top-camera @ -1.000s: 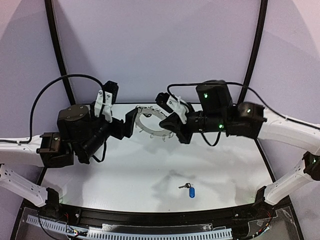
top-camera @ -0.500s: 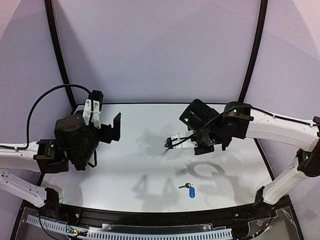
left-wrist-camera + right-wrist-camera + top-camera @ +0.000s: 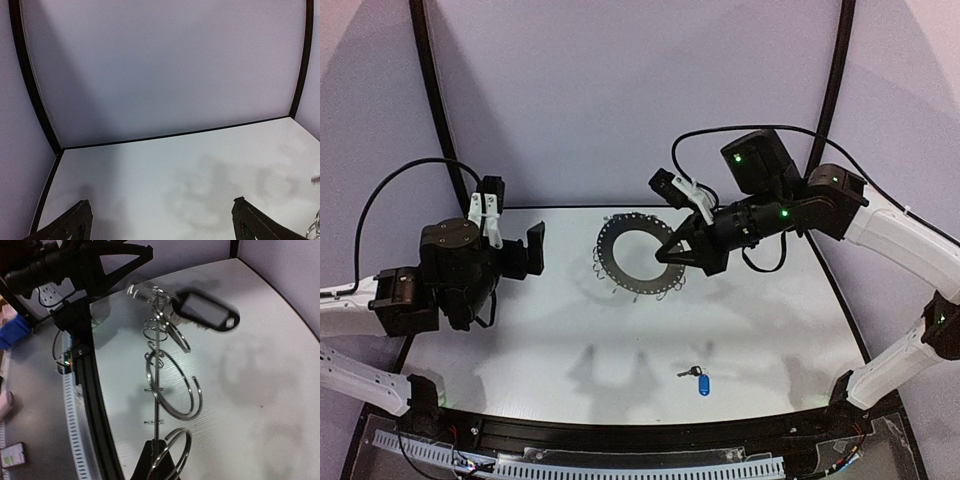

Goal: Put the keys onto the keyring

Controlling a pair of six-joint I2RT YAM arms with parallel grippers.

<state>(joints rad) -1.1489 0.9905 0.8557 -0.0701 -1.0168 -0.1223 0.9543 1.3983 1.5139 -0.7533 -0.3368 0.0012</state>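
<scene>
**Right claw**: pressed together, pinching the right edge of the keyring. The arm reaches in from the right, over the far half of the surface.

**Keyring**: flat grey annulus with a large central hole and small holes around its rim. It is held raised above the surface, its face turned toward the top camera. The right wrist view shows it edge-on as a thin line running away from the claw. Wire loops of differing sizes hang along the rim, some open-ended.

**Dark tag**: oval, with a hole at one end, seen past the far end of the keyring. Whether it hangs from a loop or lies on the surface cannot be told.

**Key**: small and silver, joined to a blue tag. It lies flat on the surface near the front edge, well apart from the keyring and from both claws.

**Left claw**: spread wide with nothing between its fingers. It is held over the left side of the surface, apart from the keyring.
</scene>
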